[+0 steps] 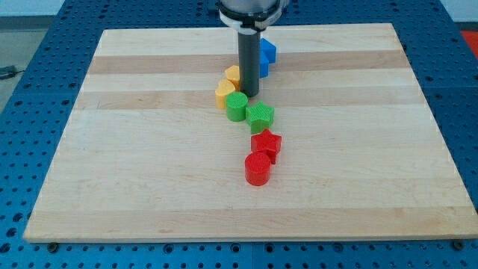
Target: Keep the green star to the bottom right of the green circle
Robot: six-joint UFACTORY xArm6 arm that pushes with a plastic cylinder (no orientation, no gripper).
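Note:
The green circle (pixel 237 106) sits near the board's middle. The green star (pixel 261 115) touches it on its lower right. My tip (pixel 249 94) stands just above the two green blocks, close to the green circle's upper right edge. The rod rises straight up to the view's top.
Two yellow blocks (pixel 233 75) (pixel 225 93) lie left of the rod. A blue block (pixel 267 54) is partly hidden behind the rod. A red star (pixel 267 143) and a red cylinder (pixel 258 168) lie below the green star. The wooden board (pixel 149 164) sits on a blue pegboard table.

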